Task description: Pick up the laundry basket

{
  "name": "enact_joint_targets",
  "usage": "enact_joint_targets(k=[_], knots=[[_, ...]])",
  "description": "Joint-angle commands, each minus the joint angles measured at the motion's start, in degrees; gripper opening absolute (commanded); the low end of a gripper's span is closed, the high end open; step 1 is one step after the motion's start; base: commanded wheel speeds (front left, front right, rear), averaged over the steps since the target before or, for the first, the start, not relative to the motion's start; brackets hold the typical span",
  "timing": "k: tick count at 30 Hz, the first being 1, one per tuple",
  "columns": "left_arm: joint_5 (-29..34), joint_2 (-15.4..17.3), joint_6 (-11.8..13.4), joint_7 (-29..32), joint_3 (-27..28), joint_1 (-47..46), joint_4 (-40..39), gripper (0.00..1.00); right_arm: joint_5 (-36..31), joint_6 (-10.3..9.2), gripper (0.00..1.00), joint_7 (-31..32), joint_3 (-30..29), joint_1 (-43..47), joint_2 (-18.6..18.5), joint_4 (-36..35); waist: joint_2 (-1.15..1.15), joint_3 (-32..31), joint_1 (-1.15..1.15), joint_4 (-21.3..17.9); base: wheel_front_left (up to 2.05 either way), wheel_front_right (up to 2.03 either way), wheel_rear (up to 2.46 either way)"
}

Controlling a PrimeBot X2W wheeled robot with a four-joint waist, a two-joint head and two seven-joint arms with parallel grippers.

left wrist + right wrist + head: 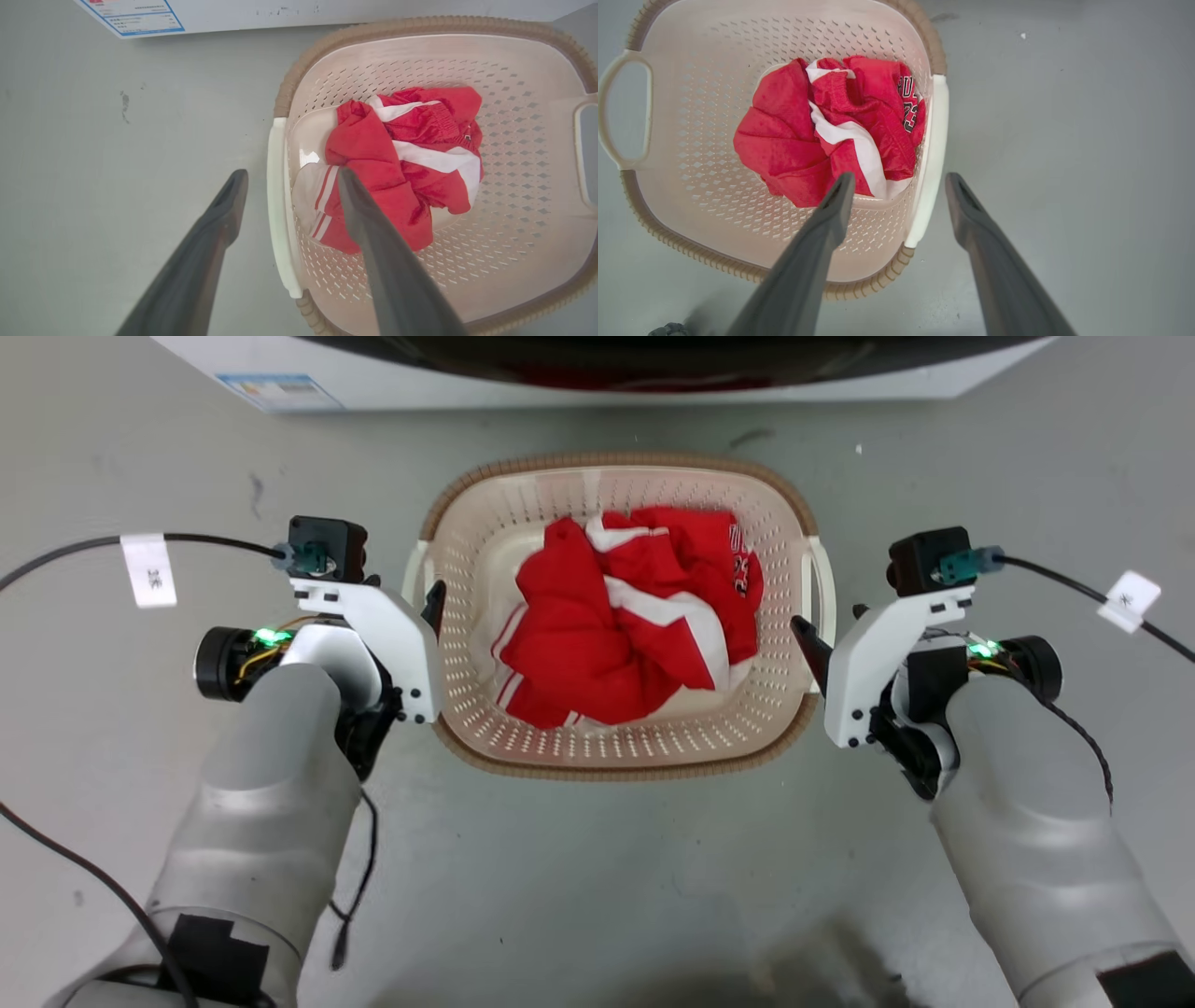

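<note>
In its wrist view the left tool (290, 173) is open, fingers (215, 224) astride a white handle (278, 210) of the laundry basket (616, 460), which the head view places between both tools. The right tool (900, 177), also open, straddles the opposite handle (931, 154).

The basket (597, 739) is cream perforated plastic, rounded-rectangular, with a brown woven-look rim (616, 772) and white handles (412, 581) on its two short sides. It stands upright and level on the grey floor (597, 887), open top up, near the front of a white machine (560, 387). A crumpled red-and-white garment (607, 635) lies in its bottom.
</note>
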Motion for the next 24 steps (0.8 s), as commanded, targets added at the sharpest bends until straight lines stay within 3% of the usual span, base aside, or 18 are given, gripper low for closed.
enact_joint_targets(k=[1, 13, 24], knots=[[-0.4, 0.8, -0.1, 0.5, -0.4, -0.8, 0.2, 1.0, 0.8, -0.04, 1.0, 0.2, 0.3, -1.2, 0.1, 0.7, 0.0, 1.9, -0.01, -0.7, 0.0, 0.0, 0.0], [-8.7, 4.1, -0.1, 7.1, -8.2, -6.6, 1.5, 1.0, 7.7, -0.04, 1.0, -1.2, 8.0, -10.9, 0.1, 12.0, 0.0, 8.0, -0.01, -1.8, 0.0, 0.0, 0.0], [-12.9, 4.9, -0.1, 9.0, -12.7, -9.6, 3.7, 1.0, 15.3, -0.04, 1.0, -1.7, 14.8, -14.8, 0.1, 16.0, 0.0, 11.0, -0.01, -2.2, 0.0, 0.0, 0.0]])
